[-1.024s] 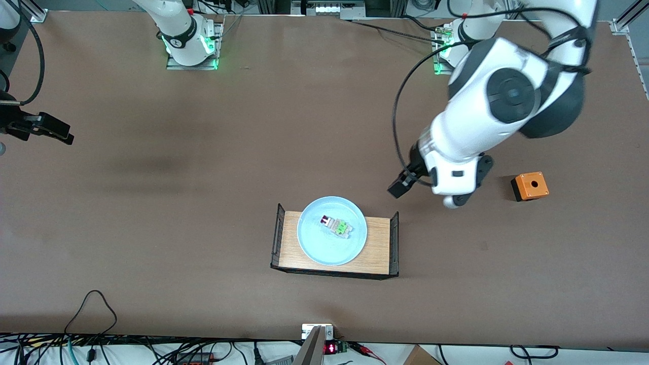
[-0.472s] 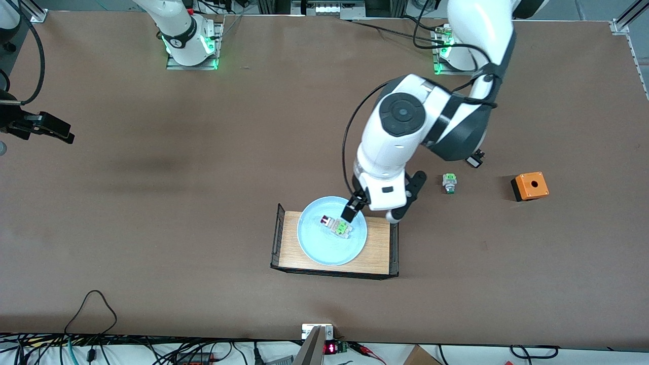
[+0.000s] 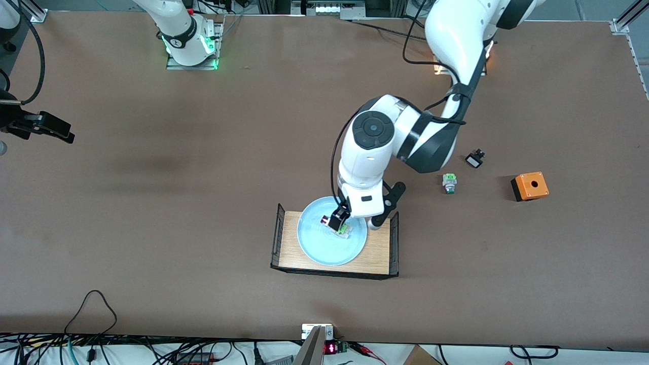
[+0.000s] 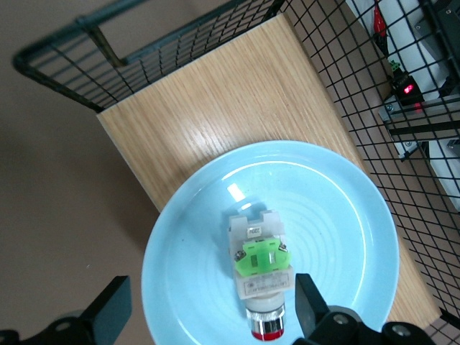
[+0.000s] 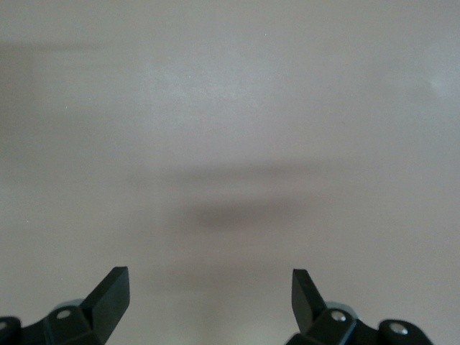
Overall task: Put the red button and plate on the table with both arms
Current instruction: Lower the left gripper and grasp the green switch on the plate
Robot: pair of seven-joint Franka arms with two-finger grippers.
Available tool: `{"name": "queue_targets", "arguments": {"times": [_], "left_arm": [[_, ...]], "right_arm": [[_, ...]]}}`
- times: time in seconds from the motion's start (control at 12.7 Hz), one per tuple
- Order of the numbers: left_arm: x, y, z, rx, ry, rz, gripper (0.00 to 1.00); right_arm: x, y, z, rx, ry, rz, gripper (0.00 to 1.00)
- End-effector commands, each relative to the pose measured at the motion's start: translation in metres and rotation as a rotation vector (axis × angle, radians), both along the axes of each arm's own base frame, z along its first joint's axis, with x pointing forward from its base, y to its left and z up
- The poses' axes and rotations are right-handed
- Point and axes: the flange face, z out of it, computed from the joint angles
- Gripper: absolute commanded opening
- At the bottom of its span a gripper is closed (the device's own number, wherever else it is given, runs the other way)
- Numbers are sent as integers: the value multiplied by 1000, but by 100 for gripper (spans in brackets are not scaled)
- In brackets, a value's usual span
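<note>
1. Front view: the left gripper (image 3: 338, 221) is seen still well above the plate (image 3: 317, 246), which rests on the light-wood tray (image 3: 377, 248) on the table (image 3: 152, 228). The red button (image 3: 325, 220) lies in the plate, partly covered by the gripper. The right gripper (image 3: 50, 131) is held waiting over the right arm's end of the table. A green button (image 3: 448, 183), a small black-and-white switch (image 3: 474, 159) and an orange box (image 3: 530, 186) lie toward the left arm's end of the table.

2. Left wrist view: the fingers (image 4: 108, 316) are shown spread wide, nothing held, with the red button (image 4: 260, 277) below them and untouched. A good grasp is judged to need the fingers lowered astride the block body and closed squarely, so that the part is not tipped or slid across the smooth plate (image 4: 345, 215). The finger gap and the button's alignment are shown only here.

3. Right wrist view: the right gripper (image 5: 208, 296) is shown wide open and empty above bare table (image 5: 230, 108); this state cannot be read from the front view.
</note>
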Motion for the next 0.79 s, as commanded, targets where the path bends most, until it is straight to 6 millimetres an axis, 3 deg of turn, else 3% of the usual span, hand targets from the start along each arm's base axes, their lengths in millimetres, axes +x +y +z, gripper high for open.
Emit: {"name": "queue_targets", "arguments": {"times": [0.0, 0.24, 0.47, 0.71], "left_arm": [[6, -19, 8, 12, -91, 42, 100], [12, -21, 8, -12, -141, 49, 100], [11, -25, -16, 15, -131, 42, 100], [9, -28, -23, 23, -126, 37, 100]], "right_arm": [[-4, 4, 7, 15, 1, 7, 100], [-4, 5, 7, 16, -1, 4, 100], [-4, 5, 7, 19, -1, 4, 100], [-4, 5, 6, 19, 0, 4, 100]]}}
